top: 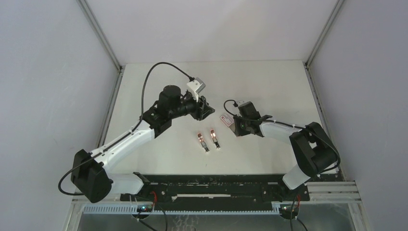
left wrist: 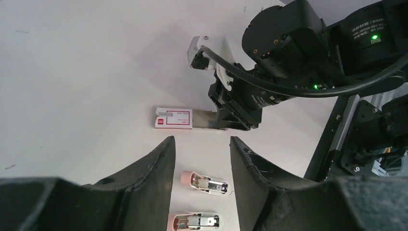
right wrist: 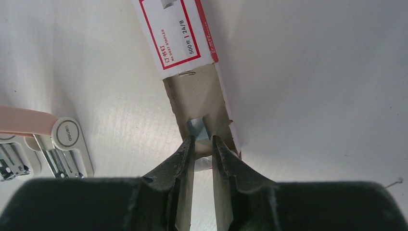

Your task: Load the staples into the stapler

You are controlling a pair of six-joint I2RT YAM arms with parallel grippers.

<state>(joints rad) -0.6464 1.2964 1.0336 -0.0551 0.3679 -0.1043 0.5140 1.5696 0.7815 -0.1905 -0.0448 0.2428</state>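
Two arms reach over a white table (top: 159, 86), the left arm (top: 130, 137) and the right arm (top: 308, 149) both pointing in toward a small staple box (top: 225, 119) near the table's middle.

Left gripper (left wrist: 202, 144) hangs to the left of the box, apart from it, and faces it. Its jaws stand spread with nothing between them.

Right gripper (right wrist: 203, 139) is at the right-hand end of the box, where a brown card tray (right wrist: 197, 96) is pulled out of the red-bordered sleeve. Its jaws are drawn close together, with only a thin gap left. The fingertips (right wrist: 190, 142) sit at the tray's open end, on either side of the staples' near end. I cannot tell whether they actually clamp the strip or just flank it.

Two pink staplers (top: 203, 142) (top: 215, 138) lie side by side on the table, nearer the arm bases than the box and a little to its left. Both are flipped open with their metal channels showing, touched by neither gripper.

Smallest are the staples (right wrist: 197, 127) — a short grey metal block lying inside the tray, at the end farthest from the sleeve, right at the right gripper's tips.
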